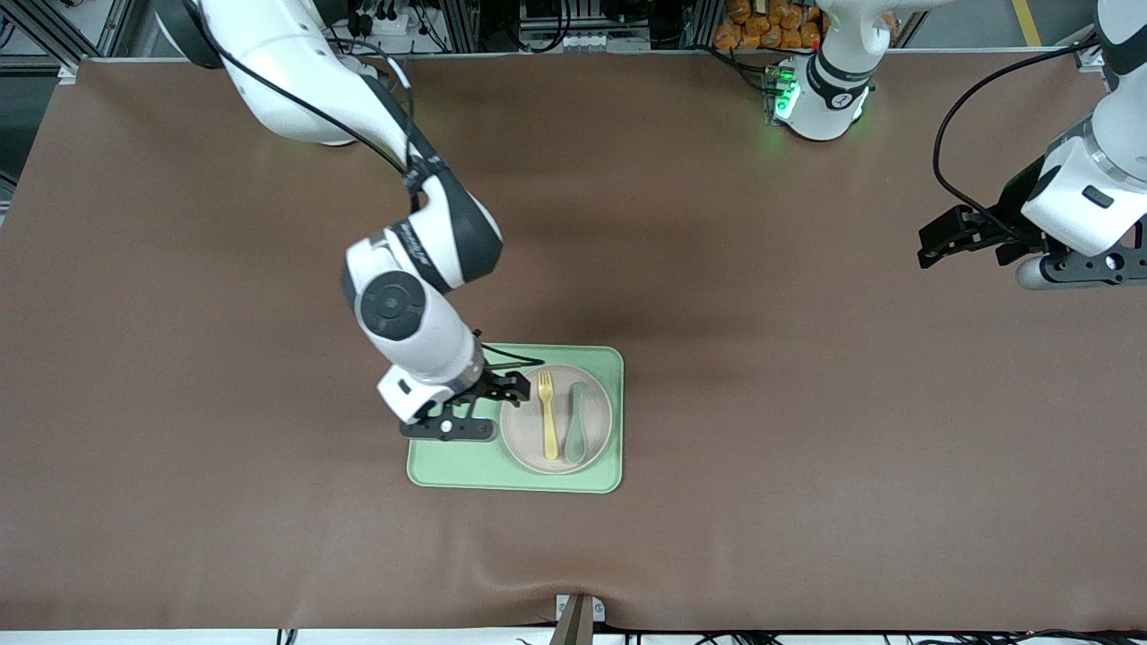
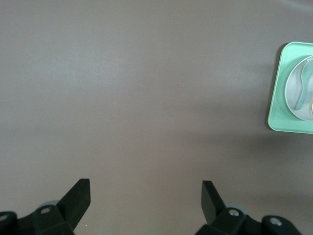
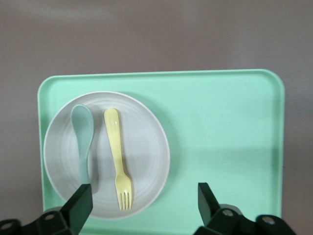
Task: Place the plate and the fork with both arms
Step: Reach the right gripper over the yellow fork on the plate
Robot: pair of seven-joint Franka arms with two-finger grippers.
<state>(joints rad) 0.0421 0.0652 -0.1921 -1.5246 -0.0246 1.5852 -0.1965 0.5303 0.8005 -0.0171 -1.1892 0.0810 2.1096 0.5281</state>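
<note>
A: What could go wrong here?

B: The fork (image 3: 118, 156) lies on the plate (image 3: 146, 147) beside the spoon (image 3: 83, 142), on the tray (image 3: 230, 142). The spoon could be caught instead, or the plate nudged, if the descent is misjudged.

A: How are the arms posed?

B: The right gripper (image 3: 144, 200) is held over the tray's bare part, jaws spread, empty. The left gripper (image 2: 145, 198) waits, spread wide, over the table (image 2: 146, 98) toward the left arm's end.

Right gripper (image 1: 491, 405) low, open; left gripper (image 1: 963, 235) raised, open, waiting.
</note>
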